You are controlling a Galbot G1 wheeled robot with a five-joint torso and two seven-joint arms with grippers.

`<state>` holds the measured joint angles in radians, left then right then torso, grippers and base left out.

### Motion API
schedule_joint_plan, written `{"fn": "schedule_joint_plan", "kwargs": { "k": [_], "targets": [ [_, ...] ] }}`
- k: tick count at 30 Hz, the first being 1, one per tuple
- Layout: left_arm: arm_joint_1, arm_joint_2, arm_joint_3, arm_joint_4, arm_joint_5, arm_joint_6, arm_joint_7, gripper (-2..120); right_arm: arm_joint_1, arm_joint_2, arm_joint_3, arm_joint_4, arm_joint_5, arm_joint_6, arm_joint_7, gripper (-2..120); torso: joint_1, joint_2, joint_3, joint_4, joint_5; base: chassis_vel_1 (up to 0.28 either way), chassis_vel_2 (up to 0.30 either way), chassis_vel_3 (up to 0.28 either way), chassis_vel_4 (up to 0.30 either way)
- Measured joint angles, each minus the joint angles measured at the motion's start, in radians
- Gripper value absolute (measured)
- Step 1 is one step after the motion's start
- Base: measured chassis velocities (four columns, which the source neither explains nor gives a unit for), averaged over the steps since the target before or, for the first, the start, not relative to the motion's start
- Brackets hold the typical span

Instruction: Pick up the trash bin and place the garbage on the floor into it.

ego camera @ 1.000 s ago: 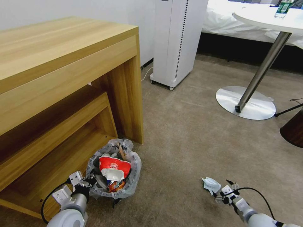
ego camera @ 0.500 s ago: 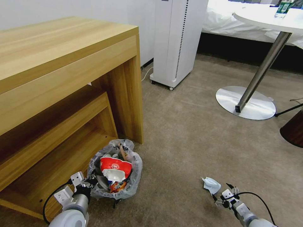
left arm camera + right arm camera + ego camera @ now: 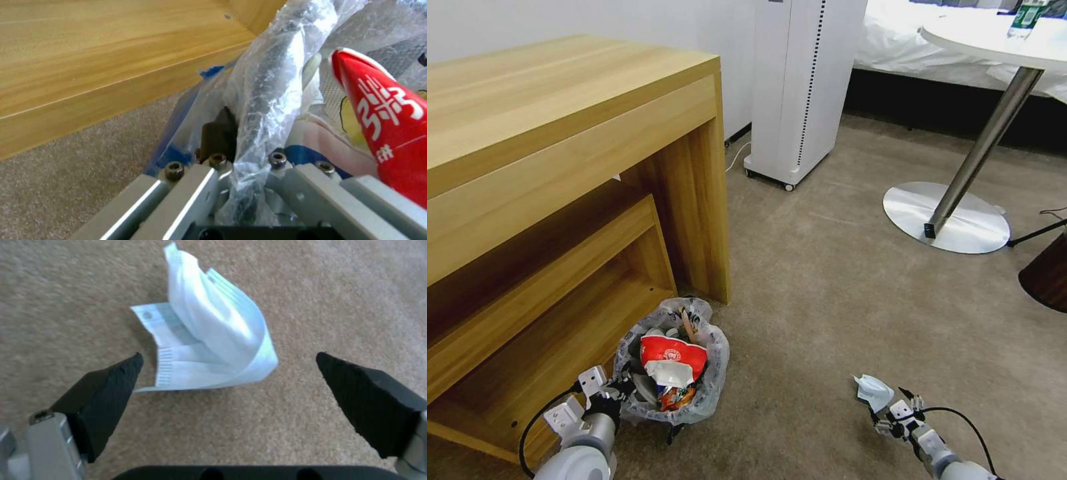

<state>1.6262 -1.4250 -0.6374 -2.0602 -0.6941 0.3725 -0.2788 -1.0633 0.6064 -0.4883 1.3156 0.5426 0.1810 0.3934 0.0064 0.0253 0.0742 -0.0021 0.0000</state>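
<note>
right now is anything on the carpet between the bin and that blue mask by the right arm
No. In the head view the stretch of floor between the trash bin and the crumpled mask is bare carpet.

Left gripper (image 3: 242,166) jaws tight on the trash bin (image 3: 267,83) rim's bagged edge, beside red wrapper (image 3: 391,123).

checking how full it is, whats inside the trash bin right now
The trash bin is heaped to its rim: a red printed wrapper, white crumpled paper, an orange packet and a wooden stick. Whatever is beneath them is covered.
</note>
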Motion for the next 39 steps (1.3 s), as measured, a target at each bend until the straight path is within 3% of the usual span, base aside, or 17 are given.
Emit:
{"fn": "schedule_joint_plan", "kwargs": {
  "k": [8,15,27,29,31,34,39],
  "targets": [
    [0.001,0.003,0.002,0.001,-0.001,-0.003,0.003,0,0.013,0.041,0.009,-0.061,-0.015,0.018,-0.001,92,0.0,0.0,0.0,0.0,0.0,0.0,0.0,0.0,0.0],
    [0.008,0.011,0.001,-0.005,-0.01,-0.006,0.004,0,0.011,0.092,0.008,-0.098,-0.036,0.028,0.007,68,0.0,0.0,0.0,0.0,0.0,0.0,0.0,0.0,0.0],
    [-0.015,0.011,0.016,0.012,-0.015,-0.008,0.004,0,0.003,0.096,0.014,-0.106,-0.052,0.061,0.01,25,0.0,0.0,0.0,0.0,0.0,0.0,0.0,0.0,0.0],
    [-0.015,0.011,0.016,0.012,-0.015,-0.008,0.004,0,0.003,0.096,0.014,-0.106,-0.052,0.064,0.009,23,0.0,0.0,0.0,0.0,0.0,0.0,0.0,0.0,0.0],
    [-0.024,0.013,0.018,0.018,-0.017,-0.008,0.004,0,-0.004,0.085,0.025,-0.073,-0.047,0.086,0.001,8,0.0,0.0,0.0,0.0,0.0001,0.0,0.0,0.0,0.0],
    [-0.027,0.013,0.019,0.02,-0.018,-0.008,0.004,0,-0.009,0.082,0.029,-0.056,-0.046,0.094,0.0,0,0.0,0.0,0.0,0.0,0.0,0.0,0.0,0.0,0.0],
    [-0.029,0.013,0.02,0.026,-0.019,-0.008,0.004,0,-0.016,0.073,0.036,-0.018,-0.052,0.118,-0.004,0,0.0,0.0,0.0,0.0,0.0001,0.0,0.0,0.0,0.0]
  ]
}}
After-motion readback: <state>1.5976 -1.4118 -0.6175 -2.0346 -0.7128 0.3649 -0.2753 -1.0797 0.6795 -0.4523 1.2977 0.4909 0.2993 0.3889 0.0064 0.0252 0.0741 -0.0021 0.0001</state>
